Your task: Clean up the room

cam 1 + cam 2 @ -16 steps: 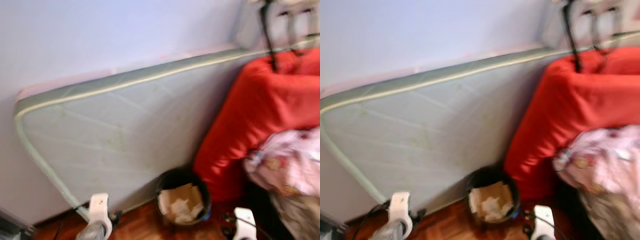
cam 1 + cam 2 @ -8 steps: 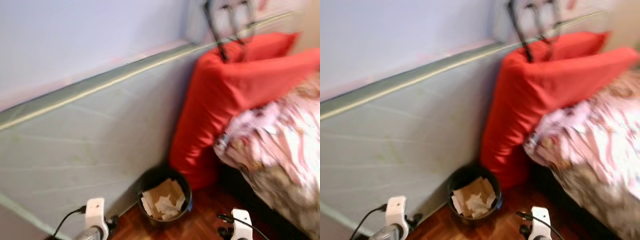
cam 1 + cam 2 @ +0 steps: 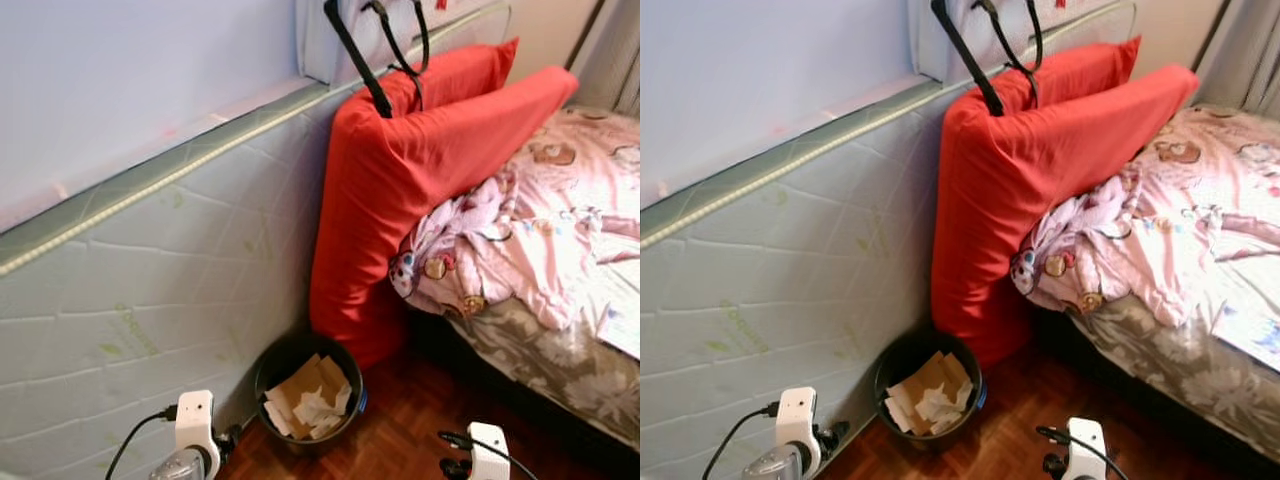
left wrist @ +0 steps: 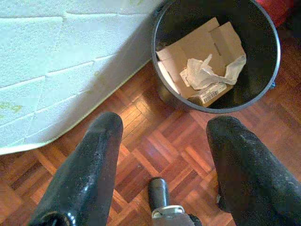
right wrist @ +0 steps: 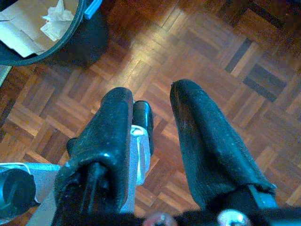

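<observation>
View swung right since a second ago: bed [image 3: 560, 350] with crumpled pink blanket [image 3: 500, 240] now in sight, black bin [image 3: 305, 392] of cardboard near. Left pincer [image 4: 162, 141] wide, empty; right pincer [image 5: 150, 101] narrowly parted, empty. Likely scouting next tidy target.

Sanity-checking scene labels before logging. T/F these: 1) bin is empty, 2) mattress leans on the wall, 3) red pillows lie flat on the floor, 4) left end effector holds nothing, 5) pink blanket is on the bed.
1) The bin is empty: false, it holds cardboard and crumpled paper.
2) The mattress leans on the wall: true.
3) The red pillows lie flat on the floor: false, they stand propped against the mattress beside the bed.
4) The left end effector holds nothing: true, it is open over the floor.
5) The pink blanket is on the bed: true.
</observation>
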Motion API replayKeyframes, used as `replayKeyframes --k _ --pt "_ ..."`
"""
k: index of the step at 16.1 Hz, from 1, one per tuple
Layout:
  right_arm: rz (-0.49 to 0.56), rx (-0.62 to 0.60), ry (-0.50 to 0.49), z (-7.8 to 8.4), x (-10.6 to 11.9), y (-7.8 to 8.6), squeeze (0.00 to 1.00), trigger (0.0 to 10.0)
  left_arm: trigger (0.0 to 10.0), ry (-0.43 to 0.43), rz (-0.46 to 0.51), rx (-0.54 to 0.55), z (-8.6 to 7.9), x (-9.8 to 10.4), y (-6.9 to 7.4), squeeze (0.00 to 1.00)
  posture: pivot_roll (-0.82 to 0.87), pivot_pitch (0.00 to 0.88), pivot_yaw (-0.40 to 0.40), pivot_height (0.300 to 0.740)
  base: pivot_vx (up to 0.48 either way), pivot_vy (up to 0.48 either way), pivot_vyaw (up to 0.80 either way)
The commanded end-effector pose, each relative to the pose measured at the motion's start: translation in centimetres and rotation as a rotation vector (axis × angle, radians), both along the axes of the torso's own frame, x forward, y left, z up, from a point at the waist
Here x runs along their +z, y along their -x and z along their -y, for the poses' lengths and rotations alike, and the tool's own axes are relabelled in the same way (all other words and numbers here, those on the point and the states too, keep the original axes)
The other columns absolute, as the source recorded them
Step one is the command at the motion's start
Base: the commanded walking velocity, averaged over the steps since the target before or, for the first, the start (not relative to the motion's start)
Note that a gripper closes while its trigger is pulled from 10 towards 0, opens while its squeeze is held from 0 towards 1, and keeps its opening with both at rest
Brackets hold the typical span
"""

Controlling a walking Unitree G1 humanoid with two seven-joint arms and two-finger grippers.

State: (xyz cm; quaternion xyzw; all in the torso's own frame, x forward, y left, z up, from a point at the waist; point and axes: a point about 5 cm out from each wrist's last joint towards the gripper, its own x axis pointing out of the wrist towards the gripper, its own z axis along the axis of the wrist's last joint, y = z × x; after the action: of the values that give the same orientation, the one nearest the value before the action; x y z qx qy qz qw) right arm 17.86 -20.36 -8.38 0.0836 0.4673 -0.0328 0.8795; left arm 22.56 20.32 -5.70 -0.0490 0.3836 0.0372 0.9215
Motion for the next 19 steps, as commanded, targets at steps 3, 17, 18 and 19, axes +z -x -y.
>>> replayKeyframes --k 3,17,18,19 --pt "0.013 -0.015 -0.001 0.08 0.06 -0.07 0.0 10.0 10.0 -0.009 -0.019 -0.005 -0.15 -0.23 0.38 0.0 -0.08 0.003 0.038 0.74 0.0 -0.317 0.0" --pt "0.014 -0.013 -0.007 -0.01 -0.04 0.17 0.0 10.0 10.0 -0.005 -0.025 -0.013 -0.17 -0.4 0.69 0.0 -0.09 0.0 0.043 0.74 0.0 -0.324 0.0" --pt "0.014 -0.012 -0.007 -0.04 -0.05 0.17 0.0 10.0 10.0 -0.005 -0.025 -0.012 -0.2 -0.41 0.7 0.0 -0.09 0.0 0.044 0.74 0.0 -0.322 0.0" --pt "0.015 -0.012 -0.008 -0.05 -0.05 0.16 0.0 10.0 10.0 -0.006 -0.025 -0.011 -0.21 -0.4 0.7 0.0 -0.09 0.0 0.044 0.74 0.0 -0.326 0.0"
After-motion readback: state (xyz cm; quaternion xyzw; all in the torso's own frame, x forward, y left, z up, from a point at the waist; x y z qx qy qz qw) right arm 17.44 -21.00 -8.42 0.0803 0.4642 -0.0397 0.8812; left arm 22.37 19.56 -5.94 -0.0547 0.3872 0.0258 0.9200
